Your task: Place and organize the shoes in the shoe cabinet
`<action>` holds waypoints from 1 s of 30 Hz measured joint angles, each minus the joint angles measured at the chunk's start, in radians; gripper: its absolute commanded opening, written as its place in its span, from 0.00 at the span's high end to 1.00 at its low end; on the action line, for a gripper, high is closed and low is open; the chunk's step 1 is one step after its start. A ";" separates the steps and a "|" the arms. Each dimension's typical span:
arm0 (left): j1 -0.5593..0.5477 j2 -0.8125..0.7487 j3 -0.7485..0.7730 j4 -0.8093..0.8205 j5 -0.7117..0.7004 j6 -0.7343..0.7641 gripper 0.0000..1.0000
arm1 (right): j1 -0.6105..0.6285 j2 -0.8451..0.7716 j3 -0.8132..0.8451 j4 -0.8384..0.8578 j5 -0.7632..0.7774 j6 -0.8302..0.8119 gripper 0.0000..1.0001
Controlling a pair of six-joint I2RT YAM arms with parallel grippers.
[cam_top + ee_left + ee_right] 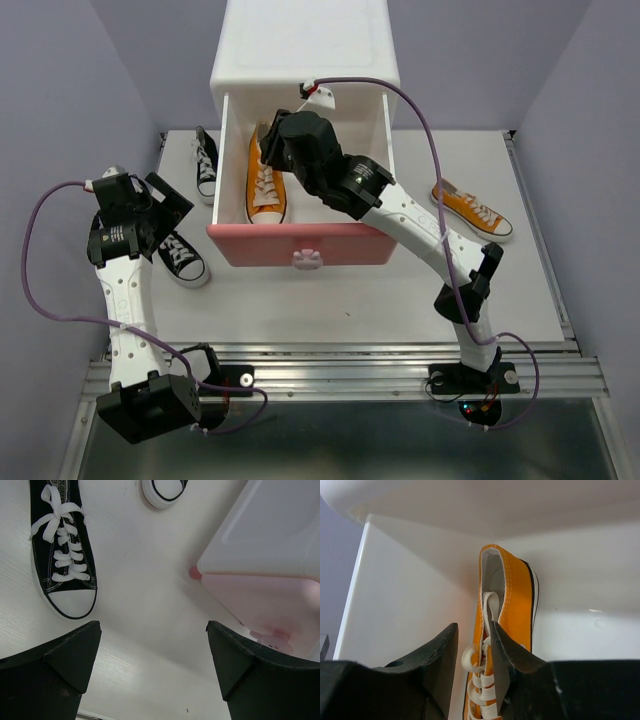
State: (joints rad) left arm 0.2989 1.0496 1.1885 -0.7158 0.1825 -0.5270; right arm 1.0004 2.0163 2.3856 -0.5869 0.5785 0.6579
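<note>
Lavender walls (60,100) enclose a white table (400,300) edged by a metal rail (350,375).

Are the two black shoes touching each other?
Apart: the left wrist view shows bare table between the whole black shoe and the cropped black shoe.

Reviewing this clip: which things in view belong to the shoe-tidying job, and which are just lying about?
Job: shoe cabinet, its open drawer, orange shoe in the drawer, orange shoe right of the cabinet, far black shoe, near black shoe.
Just there: purple cables, metal rail along the near edge.
</note>
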 measured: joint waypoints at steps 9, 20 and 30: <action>0.000 0.000 0.000 0.000 0.001 -0.001 0.01 | -0.001 -0.016 -0.027 0.116 -0.043 -0.083 0.00; 0.000 0.000 0.000 0.001 0.009 -0.002 0.01 | -0.001 -0.177 -0.046 0.270 -0.072 -0.317 0.00; 0.000 -0.018 -0.006 0.005 0.021 -0.006 0.01 | -0.108 -0.445 -0.155 0.340 0.169 -0.540 0.00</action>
State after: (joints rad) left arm 0.2989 1.0313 1.1820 -0.7109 0.2035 -0.5331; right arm 0.8925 1.5711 2.2307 -0.2470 0.7471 0.1177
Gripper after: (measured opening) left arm 0.986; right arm 0.995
